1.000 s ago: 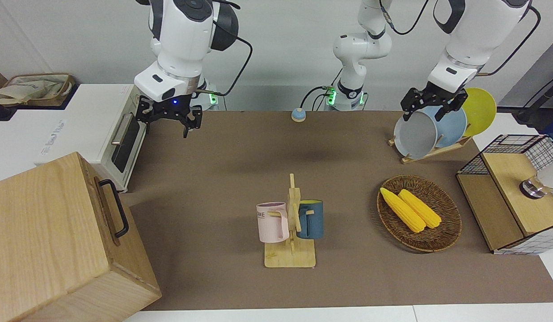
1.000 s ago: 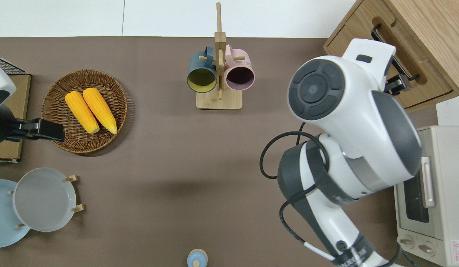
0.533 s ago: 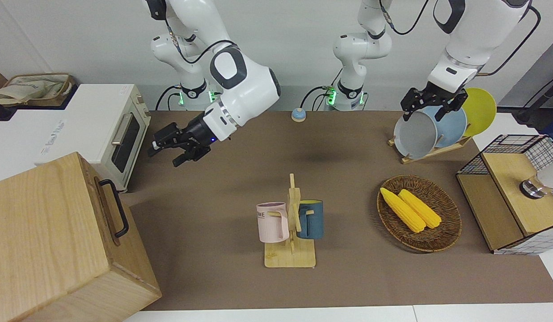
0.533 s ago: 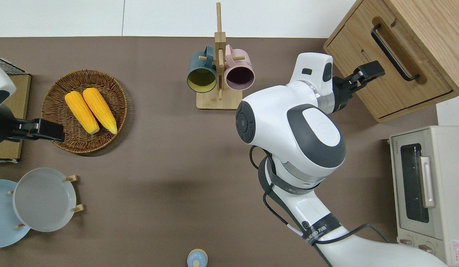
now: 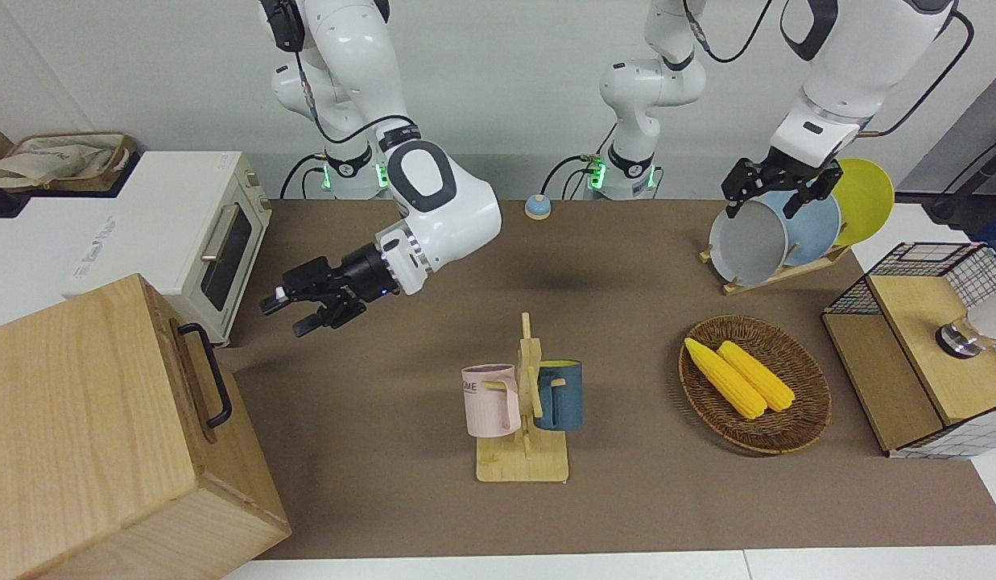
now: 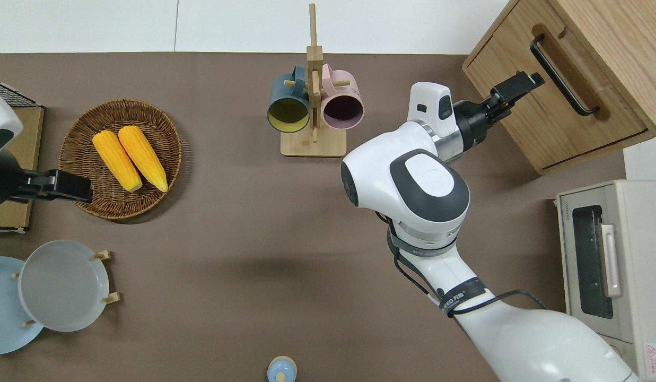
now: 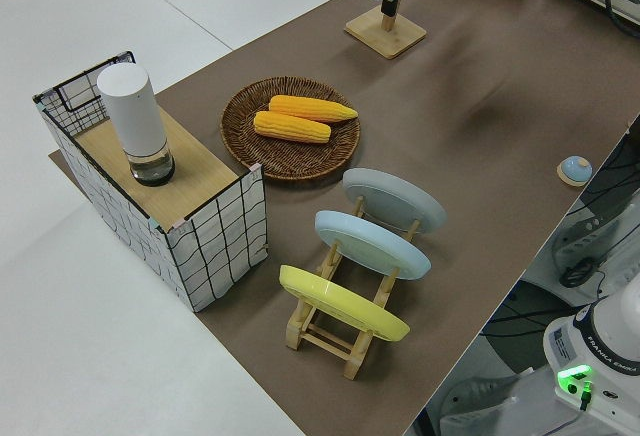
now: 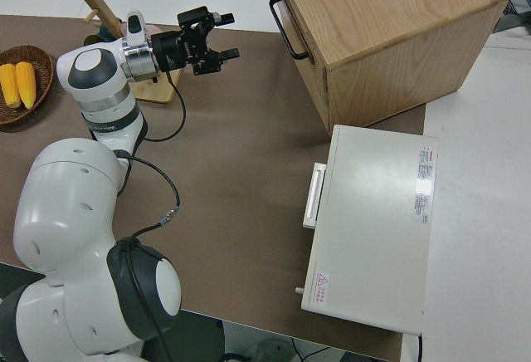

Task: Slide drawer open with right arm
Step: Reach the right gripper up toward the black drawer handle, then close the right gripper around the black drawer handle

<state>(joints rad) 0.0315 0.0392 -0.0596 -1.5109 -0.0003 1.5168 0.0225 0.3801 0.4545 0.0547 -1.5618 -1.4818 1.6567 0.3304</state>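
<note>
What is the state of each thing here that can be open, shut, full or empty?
Drawer: shut.
Toaster oven: door shut.
Right gripper: jaws open, holding nothing, short of the drawer handle.
Wicker basket: holds two corn cobs.
Left arm: parked.

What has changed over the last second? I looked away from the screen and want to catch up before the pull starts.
The right arm swung from beside the toaster oven and lowered, turning its open tool sideways toward the drawer handle. It has not taken hold; a gap remains. The drawer is shut as before, and the left arm stays parked. Mugs, corn and plates have not moved.
</note>
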